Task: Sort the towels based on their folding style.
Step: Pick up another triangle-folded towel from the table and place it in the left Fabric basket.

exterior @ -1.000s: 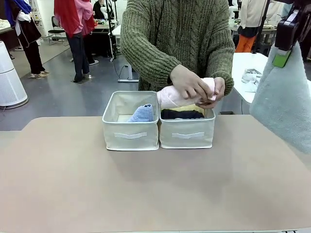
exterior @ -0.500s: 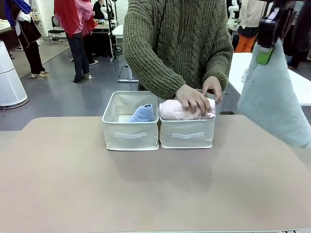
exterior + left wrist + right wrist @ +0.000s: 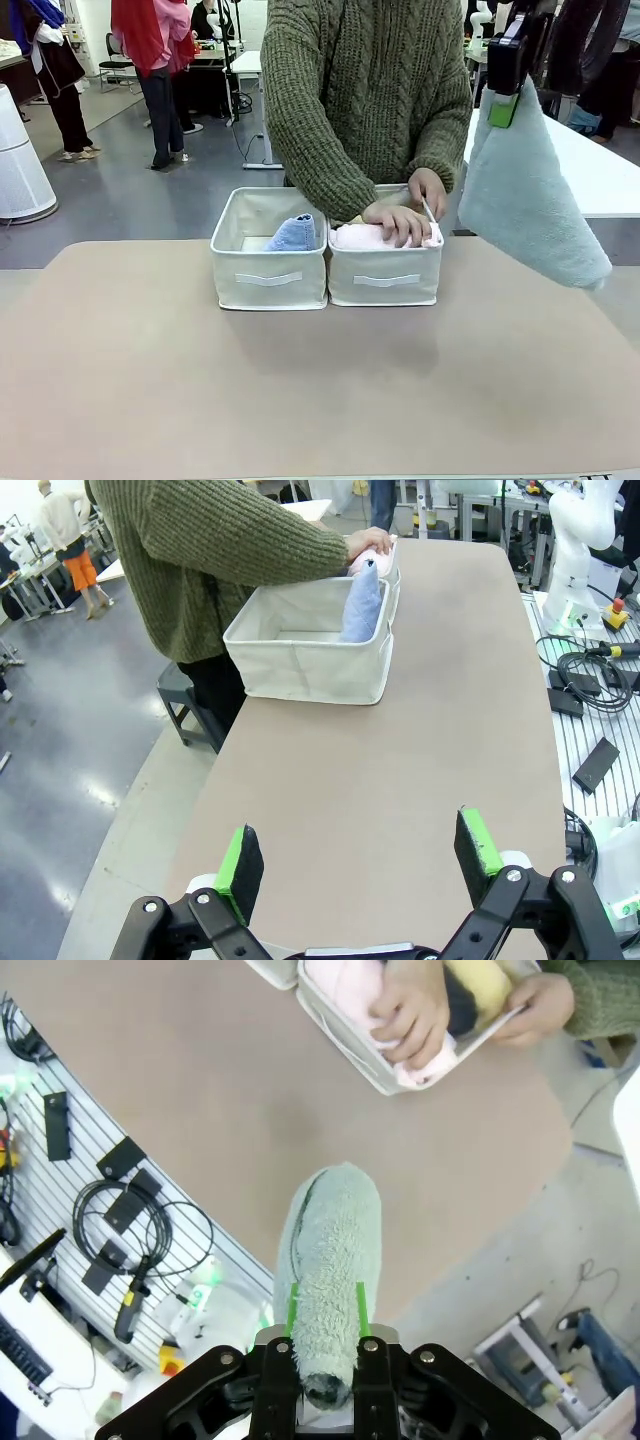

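Note:
High at the right, my right gripper [image 3: 503, 106] is shut on the tip of a pale grey-blue towel [image 3: 530, 195], which hangs down in a cone shape above the table's right edge. In the right wrist view the same towel [image 3: 332, 1245] sits between the pads of the right gripper [image 3: 325, 1325]. A lavender-blue cone towel [image 3: 293, 233] stands in the left bin [image 3: 268, 275]. The person's hands [image 3: 400, 218] press a pink roll [image 3: 358, 237] into the right bin [image 3: 385, 277]; a yellow roll [image 3: 482, 980] and a dark roll [image 3: 458, 1005] lie beside it. My left gripper [image 3: 358, 852] hovers open over the table, with nothing in it.
The two cream bins stand side by side at the far middle of the tan table [image 3: 300, 380]. The person stands right behind them. Cables and small boxes [image 3: 120, 1210] lie on a slatted surface beside the table.
My right gripper has carried the hanging towel leftward toward the bins. The person has lowered the pink roll from above the right bin down into it.

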Controlling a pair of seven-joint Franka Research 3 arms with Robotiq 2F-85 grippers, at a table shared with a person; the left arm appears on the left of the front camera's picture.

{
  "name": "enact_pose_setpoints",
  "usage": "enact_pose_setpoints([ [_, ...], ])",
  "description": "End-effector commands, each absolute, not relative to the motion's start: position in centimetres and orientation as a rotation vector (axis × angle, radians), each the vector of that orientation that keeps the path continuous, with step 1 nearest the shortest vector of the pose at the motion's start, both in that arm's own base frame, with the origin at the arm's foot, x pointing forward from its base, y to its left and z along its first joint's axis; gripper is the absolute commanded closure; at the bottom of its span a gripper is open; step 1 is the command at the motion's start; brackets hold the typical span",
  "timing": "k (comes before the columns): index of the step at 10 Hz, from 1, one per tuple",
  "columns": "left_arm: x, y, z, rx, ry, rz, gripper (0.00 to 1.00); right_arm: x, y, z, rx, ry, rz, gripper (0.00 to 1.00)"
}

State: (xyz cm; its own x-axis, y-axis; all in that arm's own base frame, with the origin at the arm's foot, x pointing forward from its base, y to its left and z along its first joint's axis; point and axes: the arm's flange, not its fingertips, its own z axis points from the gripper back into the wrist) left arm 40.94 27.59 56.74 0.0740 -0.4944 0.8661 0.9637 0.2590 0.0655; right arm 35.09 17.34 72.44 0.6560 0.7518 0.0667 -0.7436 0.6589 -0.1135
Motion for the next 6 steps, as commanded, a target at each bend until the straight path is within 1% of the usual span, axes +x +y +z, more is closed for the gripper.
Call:
enact_pose_setpoints([
  [1,40.62,27.55,56.78,-0.627,-0.928,-1.217,0.0,34.48,16.64,72.45,-0.078,-0.12,0.828,0.82],
  [6,40.62,27.55,56.78,-0.627,-0.928,-1.217,0.0,34.48,16.64,72.45,-0.078,-0.12,0.828,0.82],
])
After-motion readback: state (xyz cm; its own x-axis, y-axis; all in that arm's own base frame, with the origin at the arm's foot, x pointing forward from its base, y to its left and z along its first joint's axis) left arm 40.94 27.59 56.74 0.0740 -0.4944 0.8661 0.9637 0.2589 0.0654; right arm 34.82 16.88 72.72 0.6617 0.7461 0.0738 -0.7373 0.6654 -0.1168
